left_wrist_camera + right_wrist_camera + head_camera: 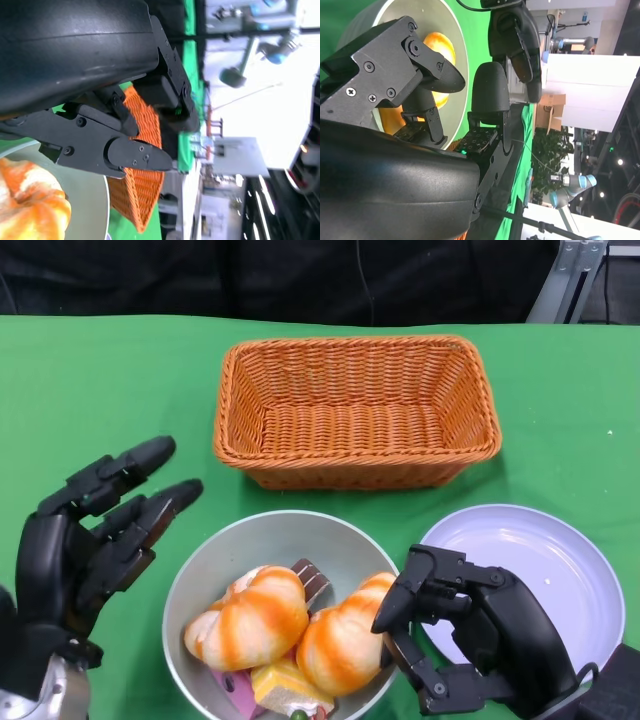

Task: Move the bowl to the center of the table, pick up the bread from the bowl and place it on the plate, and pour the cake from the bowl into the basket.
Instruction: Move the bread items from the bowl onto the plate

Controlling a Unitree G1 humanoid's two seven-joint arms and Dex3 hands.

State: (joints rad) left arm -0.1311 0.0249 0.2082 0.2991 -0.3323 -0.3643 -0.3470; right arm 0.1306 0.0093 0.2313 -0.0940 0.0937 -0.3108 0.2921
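Note:
A grey bowl (260, 535) stands near the table's front, holding two orange-and-white bread rolls (250, 618) (340, 645), a brown cake piece (312, 580) and a yellow and pink cake piece (285, 685). An empty lavender plate (545, 570) lies to its right. The orange wicker basket (350, 475) stands empty behind the bowl. My right hand (470, 630) hovers at the bowl's right rim, over the plate's left edge, with its fingers apart and a fingertip close to the right roll. In the right wrist view the fingers (445, 75) frame the bowl (462, 55) and bread (437, 47). My left hand (90, 540) is spread open to the left of the bowl.
Green cloth (100, 390) covers the table. The left wrist view shows the basket (145, 180), the bowl's rim (87, 195) and a roll (30, 210) past my fingers (130, 155). Beyond the table stand lab furniture and another robot arm (570, 182).

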